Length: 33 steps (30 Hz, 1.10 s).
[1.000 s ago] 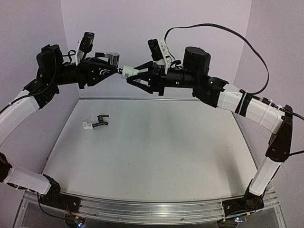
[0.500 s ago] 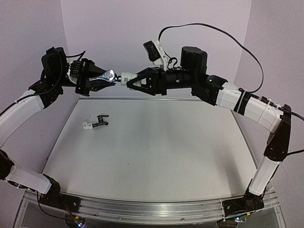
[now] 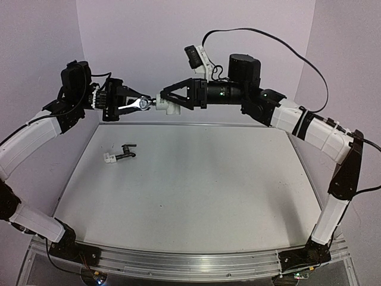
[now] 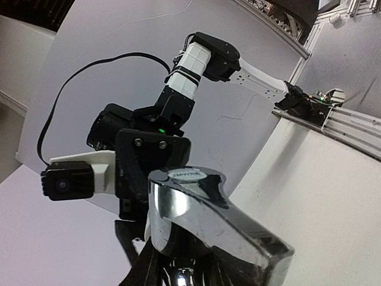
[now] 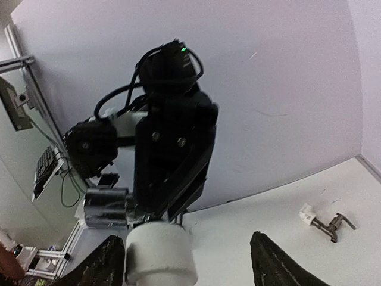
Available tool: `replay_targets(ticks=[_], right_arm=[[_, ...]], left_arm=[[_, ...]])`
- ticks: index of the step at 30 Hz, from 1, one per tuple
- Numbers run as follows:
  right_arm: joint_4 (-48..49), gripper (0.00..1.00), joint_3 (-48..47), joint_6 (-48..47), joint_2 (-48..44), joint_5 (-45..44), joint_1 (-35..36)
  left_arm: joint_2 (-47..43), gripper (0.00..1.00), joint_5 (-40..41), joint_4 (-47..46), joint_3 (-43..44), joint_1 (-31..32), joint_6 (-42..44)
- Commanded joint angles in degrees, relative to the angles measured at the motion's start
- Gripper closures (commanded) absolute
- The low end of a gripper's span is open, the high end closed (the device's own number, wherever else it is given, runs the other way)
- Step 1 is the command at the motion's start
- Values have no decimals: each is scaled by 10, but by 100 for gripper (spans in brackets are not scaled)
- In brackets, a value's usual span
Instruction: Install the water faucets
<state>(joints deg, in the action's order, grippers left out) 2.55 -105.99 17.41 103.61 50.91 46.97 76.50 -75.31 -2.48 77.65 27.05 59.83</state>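
High above the table, my left gripper [image 3: 130, 102] is shut on the shiny silver water faucet [image 3: 141, 104]. The faucet is in the lower middle of the left wrist view [image 4: 208, 214], above the left gripper [image 4: 184, 275]. A white cylindrical fitting [image 3: 168, 108] sits on the faucet's end. My right gripper [image 3: 169, 101] is open around this white fitting [image 5: 159, 253]; one fingertip [image 5: 102, 265] is close beside it and the other stands far off. The dark water faucet [image 3: 126, 153] lies on the table at the back left with its own white fitting [image 3: 109, 158]. The right wrist view also shows this dark faucet [image 5: 330, 224].
The grey table [image 3: 238, 196] has lilac walls at the back and sides. Both arms reach over its far edge, well above the surface. A black cable [image 3: 297, 53] loops over the right arm. An aluminium rail [image 3: 190, 262] runs along the near edge.
My right gripper has opened and let go of the white fitting, which stays on the silver faucet. The left gripper has turned and shifted slightly right with the faucet.
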Motion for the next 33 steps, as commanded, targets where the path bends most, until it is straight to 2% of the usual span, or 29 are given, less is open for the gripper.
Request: replay_targets(ticks=[1, 3, 6, 11, 15, 19, 22, 25, 30, 33], right_arm=[[36, 7, 35, -40, -70, -116, -19], [35, 2, 61, -61, -95, -145, -27], [22, 2, 91, -120, -120, -164, -34], [10, 2, 151, -288, -166, -173, -34], [9, 2, 182, -421, -180, -161, -34], [19, 2, 199, -526, -171, -139, -31], [57, 2, 211, -579, -158, -142, -20], [78, 2, 203, -607, -137, -153, -6], [104, 2, 168, -563, -100, -132, -2], [121, 6, 155, -531, -82, -113, 3]], left_arm=[[15, 100, 13, 2, 35, 4, -106], [29, 100, 20, 1, 51, 4, -194], [54, 100, 43, -5, 80, 4, -317], [74, 100, 181, -7, 100, 4, -548], [49, 100, 263, -6, 78, 3, -713], [20, 100, 300, -6, 58, 3, -904], [16, 100, 281, -7, 47, 3, -1055], [10, 100, 241, -8, 35, 3, -1125], [-40, 100, 255, -12, -7, 4, -1133], [-60, 100, 257, -18, -22, 4, -1129]])
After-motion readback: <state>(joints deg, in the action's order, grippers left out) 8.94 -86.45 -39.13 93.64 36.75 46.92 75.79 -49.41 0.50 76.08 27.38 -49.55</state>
